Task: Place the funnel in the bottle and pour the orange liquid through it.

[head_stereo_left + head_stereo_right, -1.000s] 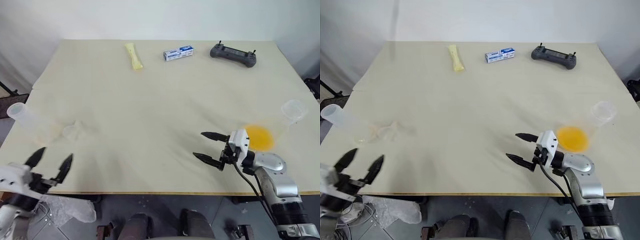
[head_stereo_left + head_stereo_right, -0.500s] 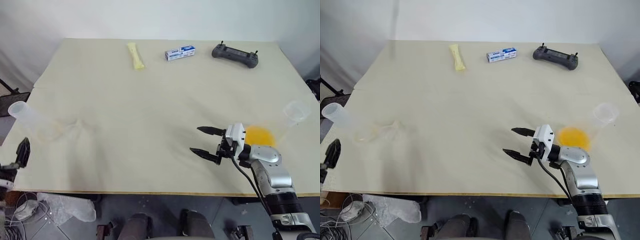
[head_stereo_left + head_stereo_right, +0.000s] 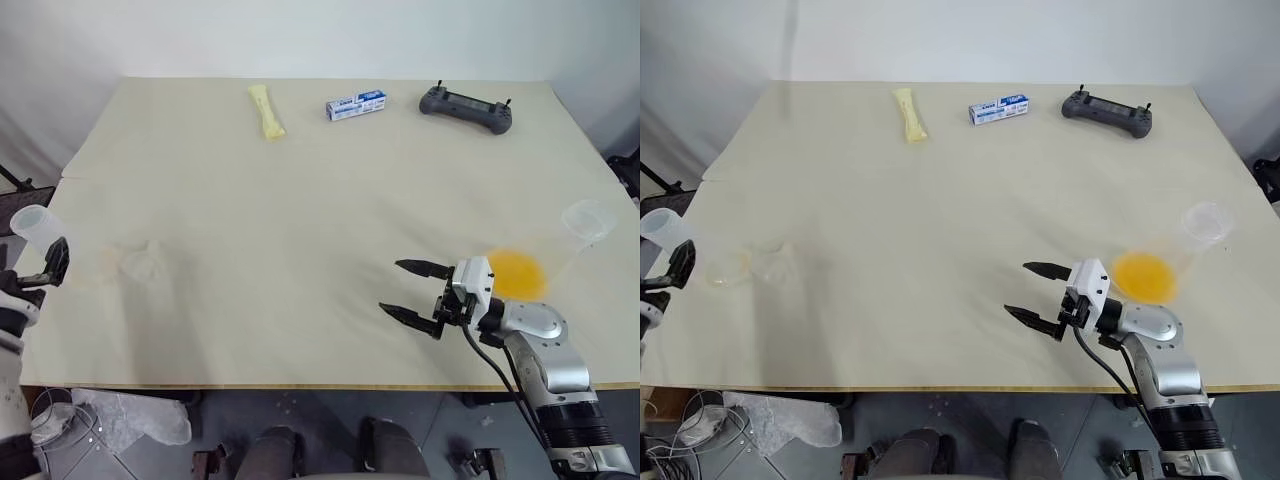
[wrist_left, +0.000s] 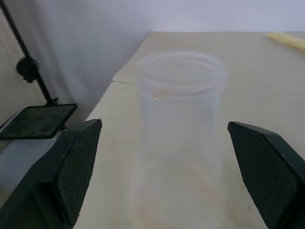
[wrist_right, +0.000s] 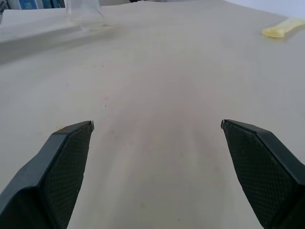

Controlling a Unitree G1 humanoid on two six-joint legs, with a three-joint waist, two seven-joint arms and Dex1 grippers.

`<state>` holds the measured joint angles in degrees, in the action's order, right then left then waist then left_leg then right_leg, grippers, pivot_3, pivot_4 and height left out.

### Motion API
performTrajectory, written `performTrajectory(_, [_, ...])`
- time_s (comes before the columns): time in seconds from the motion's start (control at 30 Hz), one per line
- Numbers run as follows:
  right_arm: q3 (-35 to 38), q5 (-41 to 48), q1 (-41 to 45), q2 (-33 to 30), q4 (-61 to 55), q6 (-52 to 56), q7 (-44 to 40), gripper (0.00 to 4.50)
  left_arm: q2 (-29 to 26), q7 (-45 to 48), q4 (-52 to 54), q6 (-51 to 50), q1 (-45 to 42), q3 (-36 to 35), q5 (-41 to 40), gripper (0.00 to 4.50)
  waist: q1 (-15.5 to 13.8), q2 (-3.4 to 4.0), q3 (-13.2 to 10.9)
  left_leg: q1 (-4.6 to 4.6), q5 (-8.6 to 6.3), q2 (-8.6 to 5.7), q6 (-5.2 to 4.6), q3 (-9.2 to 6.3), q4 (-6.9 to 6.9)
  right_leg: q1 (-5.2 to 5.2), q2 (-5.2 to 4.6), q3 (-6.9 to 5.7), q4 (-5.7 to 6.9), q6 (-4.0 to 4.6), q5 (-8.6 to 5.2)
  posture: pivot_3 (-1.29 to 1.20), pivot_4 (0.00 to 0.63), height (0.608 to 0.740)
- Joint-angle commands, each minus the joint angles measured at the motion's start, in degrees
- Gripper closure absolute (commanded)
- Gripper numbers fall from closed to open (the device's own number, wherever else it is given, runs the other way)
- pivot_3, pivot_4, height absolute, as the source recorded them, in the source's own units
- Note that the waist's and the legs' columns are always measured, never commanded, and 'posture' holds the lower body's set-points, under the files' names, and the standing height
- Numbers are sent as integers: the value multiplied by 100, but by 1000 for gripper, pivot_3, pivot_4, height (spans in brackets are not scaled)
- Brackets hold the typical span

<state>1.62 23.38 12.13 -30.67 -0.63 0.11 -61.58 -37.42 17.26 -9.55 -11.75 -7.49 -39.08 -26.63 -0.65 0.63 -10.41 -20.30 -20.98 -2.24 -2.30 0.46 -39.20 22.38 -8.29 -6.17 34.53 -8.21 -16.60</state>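
The clear bottle (image 3: 45, 238) stands upright at the table's far left edge. The faint funnel (image 3: 141, 262) lies on the table just right of it. My left gripper (image 4: 163, 124) is open and level with the bottle (image 4: 178, 138), which stands ahead between the two fingers (image 4: 76, 167), untouched. The orange liquid (image 3: 517, 272) pools in the bottom of a wide clear beaker (image 3: 588, 220) at the right. My right gripper (image 3: 392, 287) hovers open and empty over the table, just left of the beaker.
A pale yellow sachet (image 3: 266, 110), a small blue and white box (image 3: 356, 105) and a dark grey handheld controller (image 3: 466, 106) lie along the far edge. A black stand (image 4: 33, 71) with a dark tray sits beyond the table's left side.
My left arm has moved from above the table's front left corner and swung out left, up to the bottle. The right gripper has stayed put, open.
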Motion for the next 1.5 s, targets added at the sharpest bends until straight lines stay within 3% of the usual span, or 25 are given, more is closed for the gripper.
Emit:
performTrajectory(0.03, [91, 96, -24, -4, -282, 31, 95, 8, -212, 115, -344, 251, -280, 34, 138, 0, 3, 0, 0, 0, 0, 0, 0, 1, 0, 0, 0, 0, 0, 0, 0, 0, 150, 740])
performTrajectory(0.17, [105, 98, -37, -26, -312, 54, 138, 8, -319, 217, -793, 346, -606, 170, 244, 0, 25, -1, 0, 0, 0, 0, 0, 1, 0, 2, 1, -1, 2, 0, 0, 0, 150, 740])
performTrajectory(0.27, [123, 88, -40, -40, -319, 64, 175, 0, -311, 330, -952, 449, -761, 176, 209, 605, 59, -2, 0, 0, 0, -1, 0, 2, 0, 3, -1, -1, 7, 0, 0, 0, 150, 740])
performTrajectory(0.43, [140, 86, -48, -55, -329, 76, 198, 0, -324, 413, -962, 439, -829, 165, 190, 1987, 70, -4, 0, 0, 0, -1, 0, 1, 0, 4, -2, -1, 9, 0, 0, 0, 150, 740])
performTrajectory(0.7, [193, 99, 31, -119, -254, 65, 192, 0, -571, 959, -808, 504, -996, 133, 1, 1997, 67, -7, -2, 0, 1, -2, -1, 1, -1, 4, -3, -2, 11, 0, 0, 0, 150, 740])
performTrajectory(1.0, [449, 339, 68, -432, -255, 175, -95, 0, -986, 2433, -787, 176, -2450, 1220, -139, 1997, 52, -27, -13, -5, 1, -11, -3, -5, -11, 2, -10, -7, 14, -3, 2, 0, 150, 740])
performTrajectory(1.17, [631, 611, -120, -542, -565, 419, -143, 0, -621, 3277, -920, -143, -3554, 2197, -137, 1997, 53, -36, -18, -10, 4, -10, -6, -2, -15, 5, -6, -14, 21, -4, 2, 0, 150, 740])
performTrajectory(1.3, [818, 686, -332, -514, -853, 527, 95, 0, 36, 3951, -995, -300, -4180, 2899, -158, 1997, 37, -36, -18, -11, 4, -12, -8, 1, -17, 5, -6, -15, 24, -5, 2, 0, 150, 740])
performTrajectory(1.5, [1025, 636, -919, -477, -1400, 523, 491, 0, 1108, 4188, -1153, -674, -4634, 3657, -9, 1997, -4, -40, -21, -23, 5, -11, -9, 4, -28, 9, -4, -16, 22, -6, 3, 0, 150, 740])
